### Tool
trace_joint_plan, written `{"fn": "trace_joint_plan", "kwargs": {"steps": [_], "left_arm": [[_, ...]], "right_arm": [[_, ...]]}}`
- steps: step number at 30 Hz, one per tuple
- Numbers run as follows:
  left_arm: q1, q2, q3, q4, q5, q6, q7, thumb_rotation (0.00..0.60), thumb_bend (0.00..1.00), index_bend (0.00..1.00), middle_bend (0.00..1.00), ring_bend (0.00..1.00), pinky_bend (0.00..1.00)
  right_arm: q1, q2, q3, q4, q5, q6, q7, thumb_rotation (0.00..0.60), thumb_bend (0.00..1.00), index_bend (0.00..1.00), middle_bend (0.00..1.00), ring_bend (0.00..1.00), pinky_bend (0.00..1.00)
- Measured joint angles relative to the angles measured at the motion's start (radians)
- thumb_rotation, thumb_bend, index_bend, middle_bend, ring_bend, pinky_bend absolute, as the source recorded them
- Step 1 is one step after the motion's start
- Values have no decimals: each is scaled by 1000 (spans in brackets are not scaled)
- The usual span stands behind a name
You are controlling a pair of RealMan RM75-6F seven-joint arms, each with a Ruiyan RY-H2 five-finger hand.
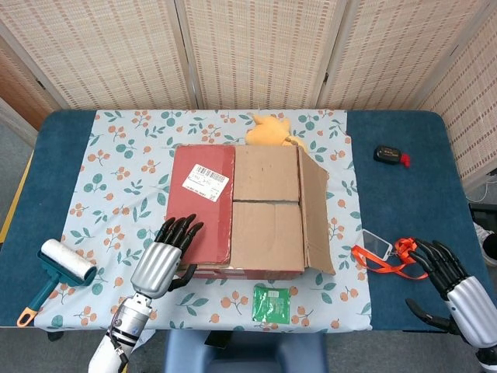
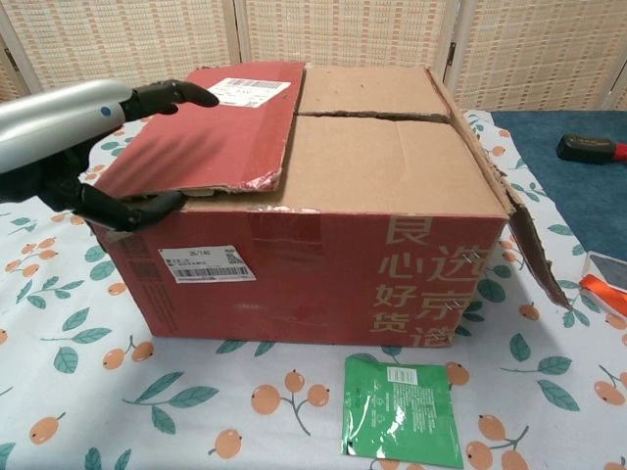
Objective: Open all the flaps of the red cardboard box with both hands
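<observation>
The red cardboard box (image 1: 233, 272) stands mid-table. Its red left flap (image 1: 203, 203) lies flat on top beside two closed brown inner flaps (image 1: 267, 203). The right flap (image 1: 315, 211) hangs tilted outward off the box's right side (image 2: 534, 250). My left hand (image 1: 166, 253) is at the red flap's (image 2: 211, 132) near-left corner. In the chest view that left hand (image 2: 93, 122) has its fingers (image 2: 176, 95) spread over the flap's top and its thumb under the flap's front edge. My right hand (image 1: 450, 281) hovers open at the table's front right, far from the box.
A lint roller (image 1: 65, 267) lies at the front left. A green packet (image 1: 272, 303) sits in front of the box. A phone (image 1: 377, 245) and orange lanyard (image 1: 387, 261) lie right of it. An orange plush (image 1: 269, 130) sits behind; a black fob (image 1: 387, 155) far right.
</observation>
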Motion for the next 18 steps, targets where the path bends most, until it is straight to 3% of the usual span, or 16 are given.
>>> {"fn": "trace_joint_plan", "kwargs": {"steps": [13,18], "left_arm": [[-32,-34,31,-32,-7,54,60,600,482,0,0,0,0],[-38,-53,35,-14,-9,75,71,600,384,0,0,0,0]], "right_arm": [[-11,-1,-1,5,-8,16,3,600,368,0,0,0,0],[-10,0,-6,8,-27,18,1,600,367,0,0,0,0]]}}
